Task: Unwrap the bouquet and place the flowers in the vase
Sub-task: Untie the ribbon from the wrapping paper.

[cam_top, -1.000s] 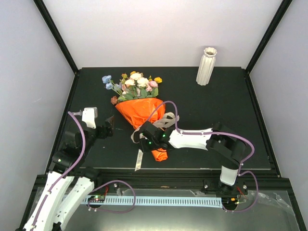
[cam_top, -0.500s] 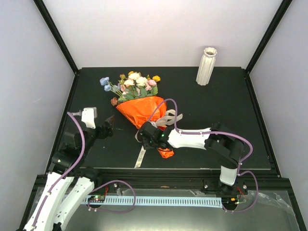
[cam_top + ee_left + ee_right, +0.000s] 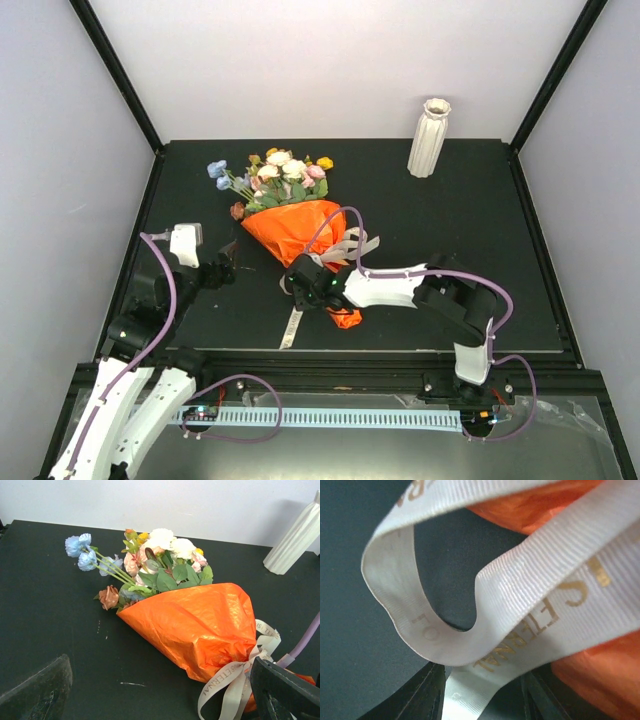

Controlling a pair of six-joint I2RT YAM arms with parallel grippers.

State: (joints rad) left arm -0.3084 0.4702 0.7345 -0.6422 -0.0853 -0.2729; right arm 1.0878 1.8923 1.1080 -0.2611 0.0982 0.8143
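The bouquet lies on the black table, its orange paper still around the stems and the flowers fanning out toward the far left. A cream ribbon is tied at its narrow end. My right gripper is at that tied end. In the right wrist view, the ribbon loops right in front of the right gripper and runs down between its parted fingers. My left gripper hangs open to the bouquet's left and touches nothing. The white ribbed vase stands upright at the far right.
A loose ribbon tail trails toward the table's front edge. The right arm's purple cable arches over the bouquet. Black frame posts and white walls close the table on three sides.
The right gripper has shifted slightly at the tied end, and its fingers have parted a little more. The bouquet shifted slightly. The left arm has not moved.
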